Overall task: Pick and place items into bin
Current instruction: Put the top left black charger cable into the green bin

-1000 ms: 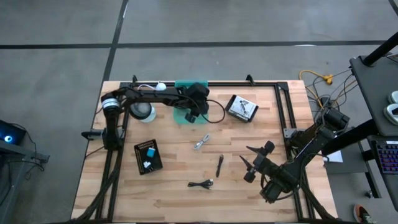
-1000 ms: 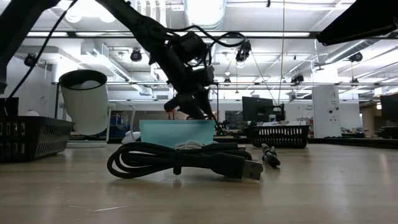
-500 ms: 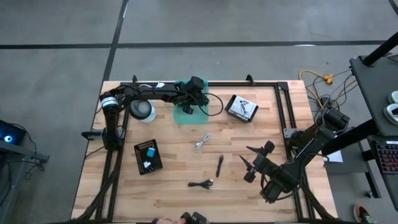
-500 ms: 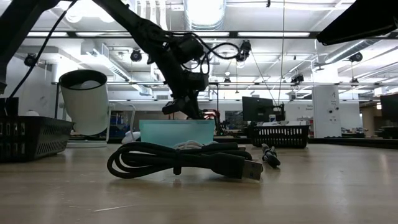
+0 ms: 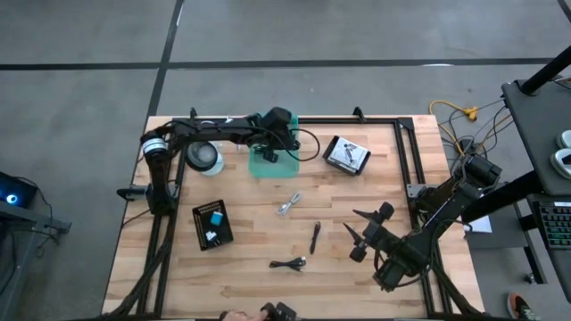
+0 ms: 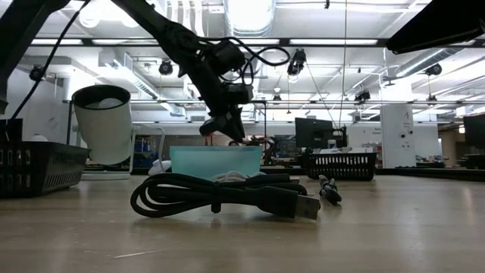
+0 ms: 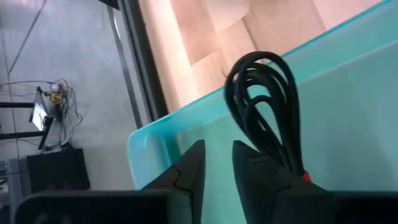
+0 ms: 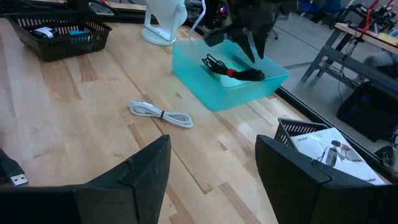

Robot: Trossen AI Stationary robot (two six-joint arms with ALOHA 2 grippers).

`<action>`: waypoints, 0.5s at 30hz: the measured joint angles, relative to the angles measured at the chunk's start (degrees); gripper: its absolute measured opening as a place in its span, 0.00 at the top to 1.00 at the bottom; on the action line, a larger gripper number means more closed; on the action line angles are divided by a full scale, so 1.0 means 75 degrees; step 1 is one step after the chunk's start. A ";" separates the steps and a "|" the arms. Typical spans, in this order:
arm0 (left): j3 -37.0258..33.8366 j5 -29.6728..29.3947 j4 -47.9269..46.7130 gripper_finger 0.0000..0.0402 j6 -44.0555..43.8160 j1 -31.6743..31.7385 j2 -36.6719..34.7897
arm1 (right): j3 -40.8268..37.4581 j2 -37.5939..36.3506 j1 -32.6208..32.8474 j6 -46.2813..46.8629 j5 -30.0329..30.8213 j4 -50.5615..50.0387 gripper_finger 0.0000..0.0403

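A teal bin [image 5: 270,164] stands near the table's far edge, and a black cable with a red band [image 7: 261,106] lies inside it. My left gripper [image 7: 217,167] hangs open just above the bin's inside and touches nothing. On the wood nearer to me lie a pale bundled cable [image 5: 288,204], a small bundled black cable and a coiled black cable [image 5: 288,263]. My right gripper [image 5: 361,234] waits open above the table's near right part, to the right of the small black cable.
A black basket with white printed cards [image 5: 346,155] sits right of the bin. A white lamp-like device stands to its left. A black tray with small blue and white blocks [image 5: 212,224] lies on the left. Black frame rails border the table.
My left gripper has risen a little from the bin and drawn back toward the table's left and far edges. The black cable stays in the bin. My right arm has kept still.
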 joint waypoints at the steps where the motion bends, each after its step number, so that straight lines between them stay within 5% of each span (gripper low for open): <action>1: 0.0000 0.0005 0.0015 0.82 -0.0010 0.0012 -0.0008 | 0.0000 0.0000 0.0000 0.0000 0.0000 -0.0003 0.46; 7: -0.0003 0.1012 -0.0253 0.66 -0.0603 0.0034 -0.0035 | 0.0003 0.0000 0.0000 0.0007 -0.0020 -0.0002 0.46; 15: -0.0003 0.1113 -0.0367 0.52 -0.0712 0.0014 -0.0037 | 0.0003 0.0000 0.0000 0.0026 -0.0019 0.0000 0.46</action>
